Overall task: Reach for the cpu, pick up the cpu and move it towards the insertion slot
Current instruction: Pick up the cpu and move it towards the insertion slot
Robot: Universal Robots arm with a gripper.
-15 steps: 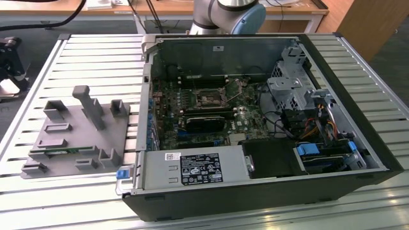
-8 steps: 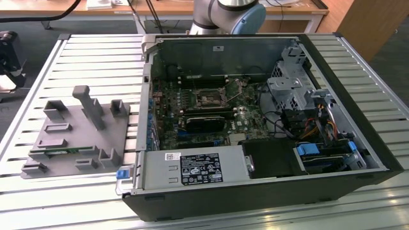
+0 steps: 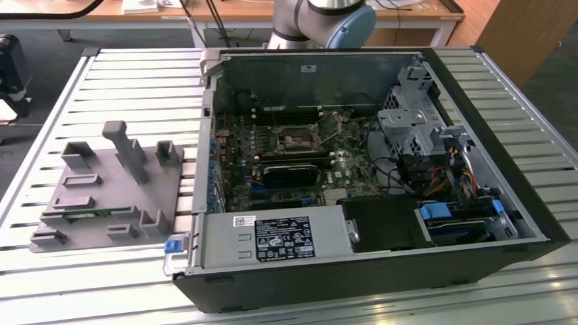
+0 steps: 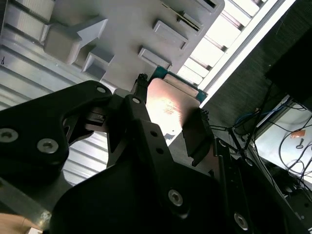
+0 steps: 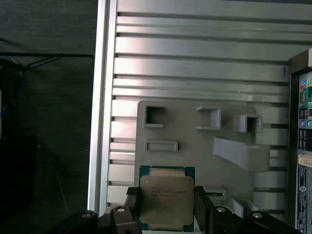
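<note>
At the top centre of the exterior view, a pale grey and blue joint of the arm (image 3: 327,17) stands behind the open computer case (image 3: 361,288). The wrist cameras look down past the gripper (image 5: 166,207) onto the slatted metal table (image 3: 135,88).

The gripper is closed on the cpu (image 5: 166,197), with one black finger (image 5: 131,202) pressed against each of two opposite edges. The chip is square, with a flat silver lid bearing faint print and a green rim showing at its corners. In the second wrist view its lid catches a warm pinkish glare.

In both wrist views the cpu sits in front of the grey moulded fixture (image 3: 99,196). That fixture lies on the table in the left third of the exterior view. To its right, near the middle of the frame, the insertion slot (image 3: 294,140) is a dark square in a silvery frame on the board inside the case, well apart from the fixture.
</note>
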